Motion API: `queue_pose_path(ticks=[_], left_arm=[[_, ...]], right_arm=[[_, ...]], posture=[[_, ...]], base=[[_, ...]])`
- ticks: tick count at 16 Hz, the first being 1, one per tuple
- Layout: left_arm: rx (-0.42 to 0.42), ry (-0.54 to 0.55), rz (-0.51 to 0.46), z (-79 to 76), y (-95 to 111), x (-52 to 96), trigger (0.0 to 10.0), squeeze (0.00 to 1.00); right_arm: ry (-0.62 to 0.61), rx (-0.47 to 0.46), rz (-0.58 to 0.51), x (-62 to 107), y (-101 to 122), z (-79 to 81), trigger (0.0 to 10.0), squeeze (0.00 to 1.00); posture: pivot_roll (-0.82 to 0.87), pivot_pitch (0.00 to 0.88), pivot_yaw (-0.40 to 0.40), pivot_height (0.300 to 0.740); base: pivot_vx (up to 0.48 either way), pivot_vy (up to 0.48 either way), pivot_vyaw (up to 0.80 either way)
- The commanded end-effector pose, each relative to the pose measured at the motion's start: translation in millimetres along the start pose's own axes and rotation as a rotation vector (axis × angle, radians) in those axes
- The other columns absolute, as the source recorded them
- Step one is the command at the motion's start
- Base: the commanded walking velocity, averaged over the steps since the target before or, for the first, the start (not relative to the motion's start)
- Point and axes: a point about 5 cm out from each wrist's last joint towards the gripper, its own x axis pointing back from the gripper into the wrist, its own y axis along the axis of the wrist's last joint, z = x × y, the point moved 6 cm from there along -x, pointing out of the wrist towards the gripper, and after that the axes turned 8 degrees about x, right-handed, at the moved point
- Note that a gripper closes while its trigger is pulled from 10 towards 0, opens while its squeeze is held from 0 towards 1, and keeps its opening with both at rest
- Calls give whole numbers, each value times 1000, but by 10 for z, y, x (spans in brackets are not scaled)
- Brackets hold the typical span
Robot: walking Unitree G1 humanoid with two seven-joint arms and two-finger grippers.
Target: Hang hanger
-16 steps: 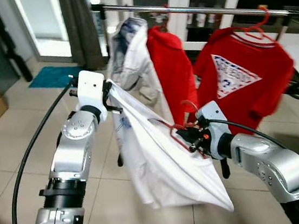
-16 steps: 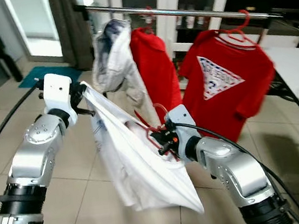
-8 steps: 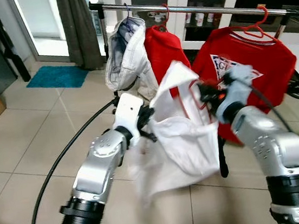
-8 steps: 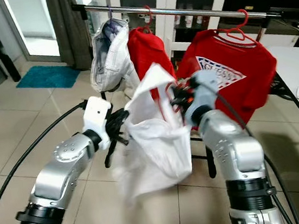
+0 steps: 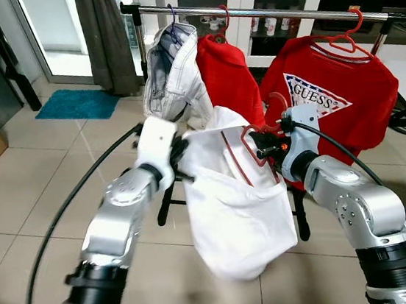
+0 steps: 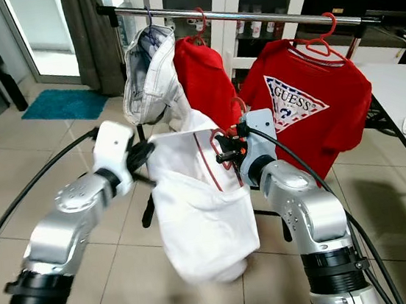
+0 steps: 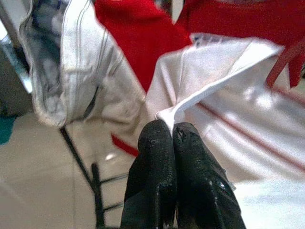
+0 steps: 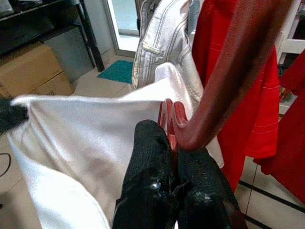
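Red hanger [image 8: 228,81] pinched in right claw [image 8: 174,143], below rail [image 5: 260,13].

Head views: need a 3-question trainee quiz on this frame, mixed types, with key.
1. True or false: the right gripper is shut on the red hanger.
2. What does the left gripper pinch? A) the denim jacket B) the white shirt C) the rail
3. How many garments already hang on the rail?

Key: 1 true. 2 B, an edge of the white shirt. 3 three: the denim jacket, a plain red shirt, a red shirt with a triangle logo.
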Motion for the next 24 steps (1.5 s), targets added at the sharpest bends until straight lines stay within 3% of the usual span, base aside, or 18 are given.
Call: queue_pose_path(ticks=[1,3,4,6,8,9,12,15,17,21,22,24], left_arm=[[-14,-22,0,-48,24,6,10000,1000],[35,-305,20,-503,48,191,10000,1000],[-4,-360,75,-588,-43,264,10000,1000],[-53,-310,138,-427,-155,307,10000,1000],[-88,-178,124,47,-73,377,10000,1000],[-156,-108,71,443,115,506,10000,1000],[-236,-89,69,779,235,717,10000,1000],[-261,-118,53,1082,292,947,10000,1000],[-222,-171,59,1214,257,1095,10000,1000],[-162,-283,82,1209,169,1202,10000,1000],[-130,-337,82,1148,138,1205,10000,0],[-121,-389,90,1085,103,1192,10000,0]], right_arm=[[1,8,-39,36,91,-23,10000,0],[9,13,-50,33,111,-47,10000,0],[23,24,-62,25,139,-37,10000,0],[68,47,-84,31,200,14,10000,0],[169,88,-112,88,274,106,10000,0],[277,126,-127,188,310,177,10000,0],[404,192,-130,320,311,233,10000,0],[584,255,-151,515,397,319,10000,0],[706,275,-152,651,442,398,10000,0],[842,273,-185,810,553,529,10000,0],[876,266,-195,852,582,569,10000,0],[929,263,-199,919,608,610,10000,0]], posture=[[-123,0,-55,740],[-112,0,-62,740],[-111,0,-62,740],[-111,0,-62,740],[-110,0,-54,740],[-106,0,-54,740],[-103,0,-50,740],[-100,0,-53,740],[-97,0,-56,740],[-93,0,-57,740],[-91,0,-58,740],[-97,0,-61,740]], base=[[0,0,0],[0,0,0],[0,0,0],[0,0,0],[0,0,0],[0,0,0],[0,0,0],[0,0,0],[0,0,0],[0,0,0],[0,0,0],[0,0,0]])
